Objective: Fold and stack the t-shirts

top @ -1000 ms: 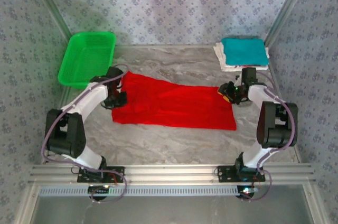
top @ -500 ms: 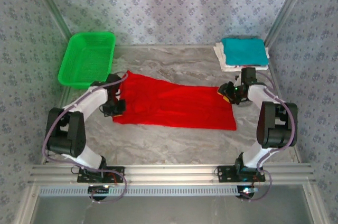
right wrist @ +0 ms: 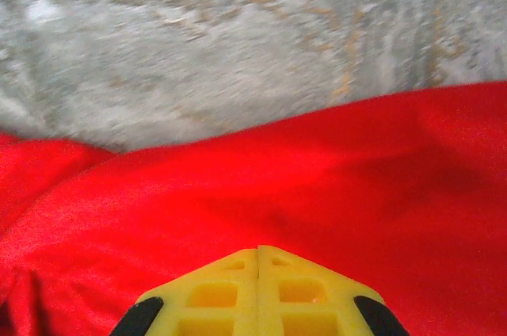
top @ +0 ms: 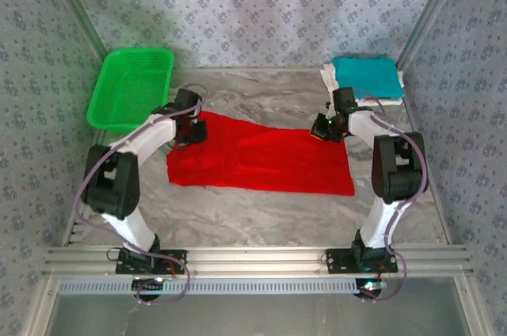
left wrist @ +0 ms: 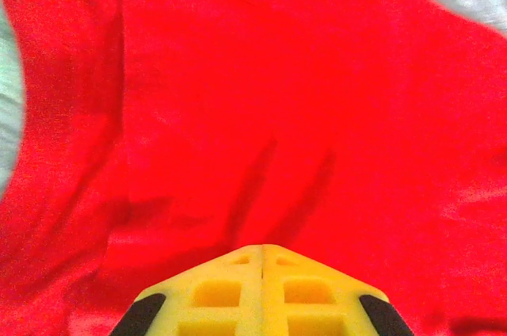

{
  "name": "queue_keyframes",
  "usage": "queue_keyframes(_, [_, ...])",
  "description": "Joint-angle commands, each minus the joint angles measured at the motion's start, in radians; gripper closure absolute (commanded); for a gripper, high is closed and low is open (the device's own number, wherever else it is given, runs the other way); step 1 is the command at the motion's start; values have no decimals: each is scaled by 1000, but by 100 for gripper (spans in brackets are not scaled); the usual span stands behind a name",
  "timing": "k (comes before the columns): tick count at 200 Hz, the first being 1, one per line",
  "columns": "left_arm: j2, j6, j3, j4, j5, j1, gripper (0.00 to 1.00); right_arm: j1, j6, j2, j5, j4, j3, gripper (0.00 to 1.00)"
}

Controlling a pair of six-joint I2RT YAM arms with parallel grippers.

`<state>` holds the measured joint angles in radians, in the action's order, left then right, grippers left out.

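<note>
Far left, green mesh basket (top: 131, 86) sat at the table's (top: 261, 209) far-left corner, well apart from the stack on the other side. Left gripper (top: 190, 126) was just beside the basket's near-right corner, down at the far-left corner of the red t-shirt (top: 261, 158). In its wrist view the left gripper (left wrist: 261, 250) had its yellow fingers (left wrist: 214, 292) pressed flush together, no gap between them; red t-shirt (left wrist: 277, 114) lay wrinkled right ahead of the tips; couldn't tell whether any cloth was pinched.

Red t-shirt lay spread flat across the middle of the table, long way left to right, far edge slanting toward the near side as it ran right; some creases at the left end.

Right gripper (top: 321, 128) was at the shirt's far-right corner. In its wrist view the right gripper (right wrist: 259, 250) was closed too, yellow fingers (right wrist: 305, 292) meeting at a thin seam; red t-shirt (right wrist: 317, 193) sat under and around the tips, bare marbled table (right wrist: 238, 35) beyond the cloth's edge; whether it had hold of the cloth – couldn't tell.

Far right corner – teal t-shirt (top: 364, 76) lay folded on top of the whitish t-shirt (top: 327, 80), white edge poking out on the left and near sides; the stack was near the right gripper but not touching it.
</note>
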<state>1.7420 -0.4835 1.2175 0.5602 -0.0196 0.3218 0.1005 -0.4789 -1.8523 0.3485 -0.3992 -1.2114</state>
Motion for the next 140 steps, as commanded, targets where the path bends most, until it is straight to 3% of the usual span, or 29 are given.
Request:
queue_keyframes(1, [64, -36, -5, -20, -31, -1, 100, -36, -37, -74, -5, -4, -24, 100])
queue_keyframes(28, [63, -46, -70, -40, -14, 2, 100, -67, -90, -102, 26, 53, 51, 100])
queue_keyframes(80, [69, -44, -146, -56, 8, -1, 100, -137, -154, 47, 20, 89, 257, 100])
queue_keyframes(112, [179, -1, -28, -97, -8, 1, 100, -150, -213, 154, 39, 122, 396, 100])
queue_keyframes(140, [360, 76, 213, -102, -68, 17, 100, -140, -303, 292, 39, 146, 528, 100])
